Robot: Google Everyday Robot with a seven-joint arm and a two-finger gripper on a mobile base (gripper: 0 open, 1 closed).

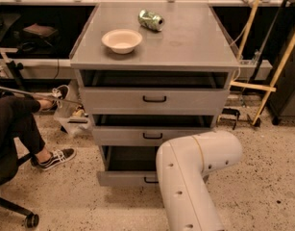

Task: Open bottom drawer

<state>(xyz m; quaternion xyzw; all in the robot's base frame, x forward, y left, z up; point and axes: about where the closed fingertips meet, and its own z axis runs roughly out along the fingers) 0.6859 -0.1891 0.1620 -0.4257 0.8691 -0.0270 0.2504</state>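
Observation:
The bottom drawer (123, 178) is the lowest grey front of the three-drawer cabinet (156, 57). It stands pulled out a little, with its dark inside showing above the front. Its black bar handle (149, 180) is partly covered by my white arm (195, 172), which bends at the elbow right in front of the drawer's right half. My gripper is hidden behind this arm, somewhere near the drawer's handle, and does not show.
The middle drawer (152, 135) and top drawer (154, 100) sit above. A beige bowl (121, 40) and a green can (151, 20) lie on the cabinet top. A seated person's leg and shoe (53, 158) are at the left. Wooden poles (276, 71) lean at the right.

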